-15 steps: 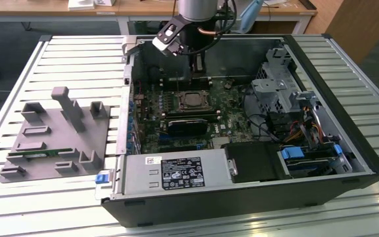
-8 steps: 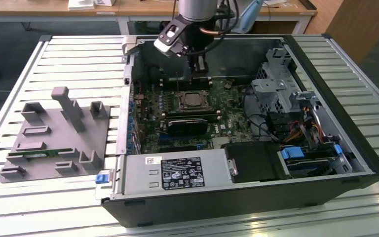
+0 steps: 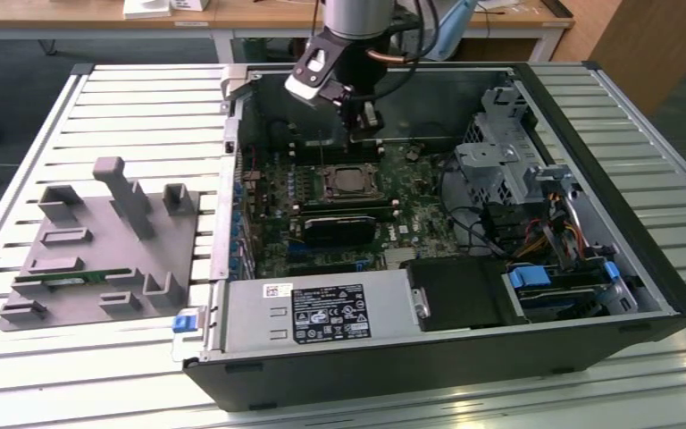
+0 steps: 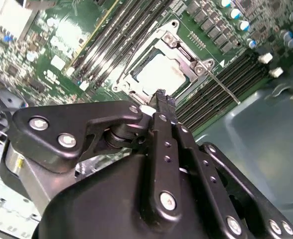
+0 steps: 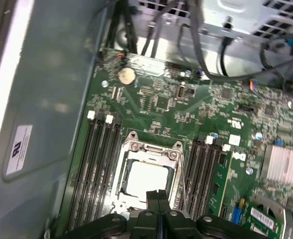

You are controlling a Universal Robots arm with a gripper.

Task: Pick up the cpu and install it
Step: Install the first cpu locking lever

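The cpu (image 3: 346, 181) lies flat in the motherboard socket inside the open computer case (image 3: 629, 223), its silver top showing through the metal frame. Both wrist views show it too: the cpu (image 4: 159, 74) and the cpu (image 5: 144, 179) sit just beyond my black fingertips. In the exterior view my gripper (image 3: 361, 121) hangs above the board, a little behind the socket. In both wrist views the gripper (image 4: 162, 97), (image 5: 158, 195) is shut, its fingers pressed together with nothing between them.
Dark memory slots (image 5: 99, 164) flank the socket on both sides. A thin socket lever (image 4: 223, 87) juts out beside the frame. Drive cages and cables (image 3: 522, 188) fill the case at the exterior view's right. A grey fixture (image 3: 93, 250) holding a green memory stick (image 3: 69, 279) lies on the slatted table.
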